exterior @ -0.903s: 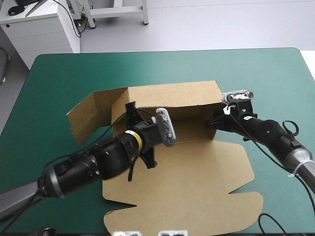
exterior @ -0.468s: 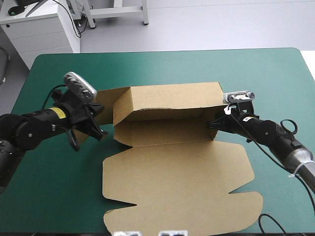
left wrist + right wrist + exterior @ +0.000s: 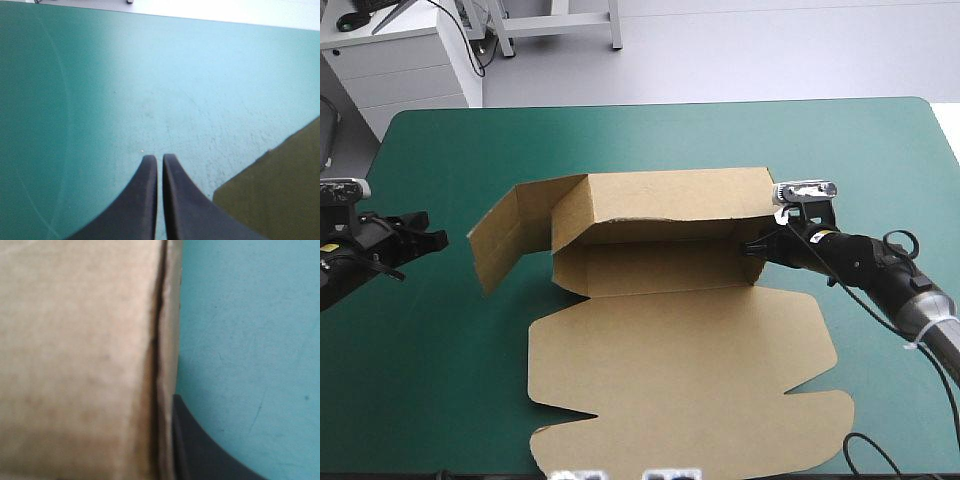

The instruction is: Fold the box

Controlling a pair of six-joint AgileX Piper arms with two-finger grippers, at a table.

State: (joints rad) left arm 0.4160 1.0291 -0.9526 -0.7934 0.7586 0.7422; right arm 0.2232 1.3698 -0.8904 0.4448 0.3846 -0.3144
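Note:
The brown box [image 3: 660, 215] sits mid-table with its long back wall raised and leaning over the base. Its lid [image 3: 690, 370] lies flat toward the near edge. A side flap [image 3: 505, 235] stands out at the box's left end. My right gripper [image 3: 752, 250] is shut on the box's right end wall. In the right wrist view the board [image 3: 75, 360] hides one finger, and the other finger [image 3: 200, 450] shows outside the wall. My left gripper [image 3: 438, 238] is shut and holds nothing, high over the cover near the table's left edge. Beside the left gripper [image 3: 160, 159], a corner of the flap [image 3: 280, 190] shows.
Teal-green cover [image 3: 620, 140] shows between the box and the table's far edge, and in a strip between the left gripper and the flap. The flat lid reaches almost to the near edge.
My left arm has pulled back from over the box's middle, leftward to the table's left edge. The left flap now stands uncovered. The right gripper has stayed on the right end wall.

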